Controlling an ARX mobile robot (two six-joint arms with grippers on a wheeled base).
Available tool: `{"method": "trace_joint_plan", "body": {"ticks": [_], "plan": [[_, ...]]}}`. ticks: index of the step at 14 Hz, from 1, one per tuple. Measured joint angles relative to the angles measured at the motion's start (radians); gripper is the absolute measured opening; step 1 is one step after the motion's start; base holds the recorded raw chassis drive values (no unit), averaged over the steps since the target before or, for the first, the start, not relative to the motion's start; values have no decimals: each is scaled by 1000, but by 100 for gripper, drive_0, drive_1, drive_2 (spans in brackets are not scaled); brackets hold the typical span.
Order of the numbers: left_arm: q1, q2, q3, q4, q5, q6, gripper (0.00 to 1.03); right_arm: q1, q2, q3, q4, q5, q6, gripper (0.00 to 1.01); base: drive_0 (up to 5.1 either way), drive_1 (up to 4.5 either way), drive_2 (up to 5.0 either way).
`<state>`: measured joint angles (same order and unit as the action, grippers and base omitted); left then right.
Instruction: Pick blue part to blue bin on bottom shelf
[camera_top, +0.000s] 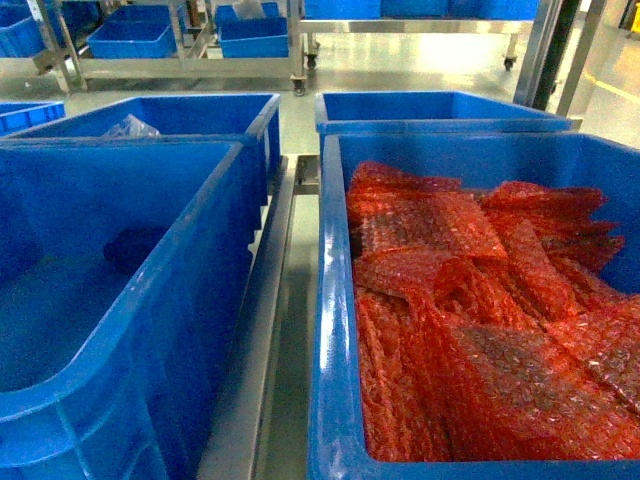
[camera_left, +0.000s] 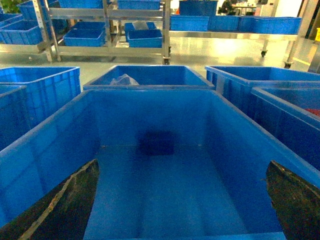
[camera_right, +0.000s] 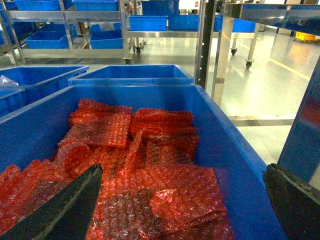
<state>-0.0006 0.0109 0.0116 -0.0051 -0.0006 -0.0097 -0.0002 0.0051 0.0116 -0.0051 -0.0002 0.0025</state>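
Observation:
The blue part is not clearly in view. A dark blue patch (camera_left: 156, 142) lies at the far wall of the big blue bin (camera_left: 45, 150) under my left gripper (camera_left: 182, 162); I cannot tell what it is. That gripper is open, with nothing between its black fingers (camera_left: 65, 205). My right gripper (camera_right: 183, 167) is open and holds nothing above a bin (camera_right: 235, 165) of red bubble-wrap bags (camera_right: 150, 190). Far back, small blue bins (camera_top: 130, 40) sit on the bottom shelf (camera_top: 190, 70) of a steel rack. Neither gripper shows in the head view.
Two more large blue bins (camera_top: 190, 115) (camera_top: 430, 108) stand behind the near ones, the left holding clear plastic (camera_top: 130, 127). A steel frame rail (camera_top: 265, 330) runs between the near bins. Steel uprights (camera_right: 215, 45) rise at the right, with shiny open floor (camera_right: 260, 85) beyond.

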Motion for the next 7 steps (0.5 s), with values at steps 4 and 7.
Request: {"method": "trace_joint_plan", "body": {"ticks": [4,7], "plan": [[0,0,0,0,0,0,98,0,0,0,0,0,0,98,0,0,0],[0,0,0,0,0,0,98,0,0,0,0,0,0,98,0,0,0]]}}
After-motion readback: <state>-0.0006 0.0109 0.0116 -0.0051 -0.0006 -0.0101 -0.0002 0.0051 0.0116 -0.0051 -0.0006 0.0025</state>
